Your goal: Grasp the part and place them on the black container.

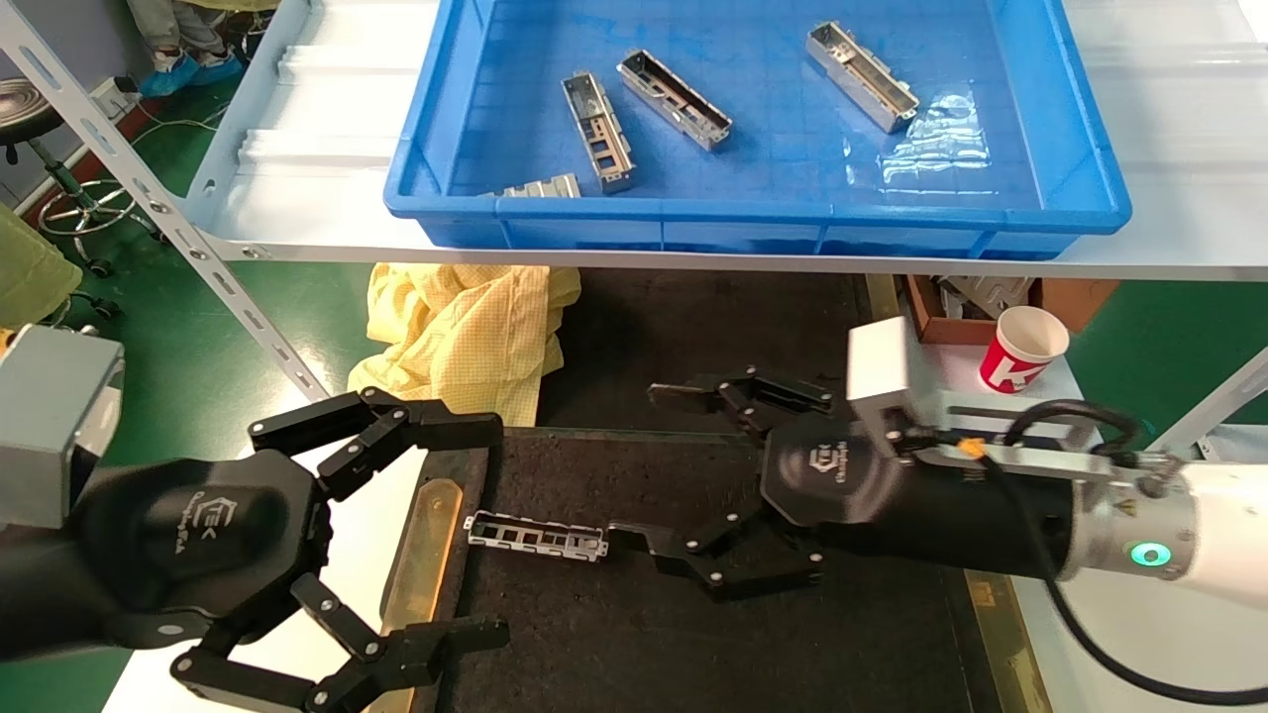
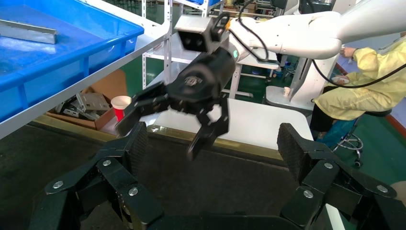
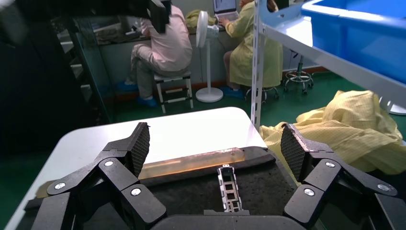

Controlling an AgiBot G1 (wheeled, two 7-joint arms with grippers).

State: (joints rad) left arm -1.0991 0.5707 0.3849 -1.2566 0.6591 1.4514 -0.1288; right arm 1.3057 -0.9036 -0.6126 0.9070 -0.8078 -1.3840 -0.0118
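One silver part (image 1: 535,536) lies flat on the black container (image 1: 634,634), near its left brass strip (image 1: 421,555). My right gripper (image 1: 659,467) hangs open just right of it, the lower fingertip next to the part's end. In the right wrist view the part (image 3: 229,189) lies loose on the tray between the spread fingers (image 3: 141,143), touching neither pad. My left gripper (image 1: 477,532) is open at the container's left edge, holding nothing. Several more parts (image 1: 674,99) lie in the blue crate (image 1: 1080,188) on the shelf above.
The shelf edge (image 1: 297,253) overhangs the back of the tray, and its slanted post stands back left. A yellow cloth (image 1: 466,332) lies behind the tray on the left. A red-and-white paper cup (image 1: 1020,349) and a cardboard box (image 1: 951,297) stand back right.
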